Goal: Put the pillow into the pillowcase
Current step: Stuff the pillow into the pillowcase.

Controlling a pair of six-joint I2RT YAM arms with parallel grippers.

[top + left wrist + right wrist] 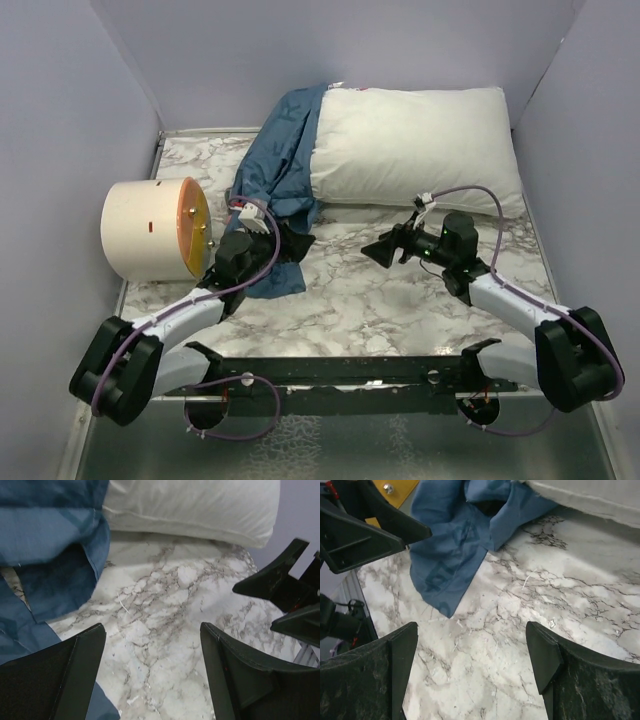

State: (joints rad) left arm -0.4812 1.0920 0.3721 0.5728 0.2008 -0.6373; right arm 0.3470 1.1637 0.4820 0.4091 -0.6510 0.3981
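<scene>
The white pillow [415, 145] lies across the back of the marble table, its left end resting on the blue pillowcase [283, 165]. The pillowcase is crumpled and trails down toward the left arm. My left gripper [292, 243] is open and empty, well above the pillowcase's lower edge. In the left wrist view the gripper [152, 650] has bare marble between its jaws, with the pillowcase [50, 545] to the left and the pillow [195, 510] ahead. My right gripper [384, 249] is open and empty, facing left. In the right wrist view it [470, 650] is over marble, near a corner of the pillowcase [452, 550].
A cream cylinder with an orange face [155, 228] lies on its side at the left edge. Grey walls [60, 150] close in the table on three sides. The marble tabletop [350, 300] shows between the two grippers.
</scene>
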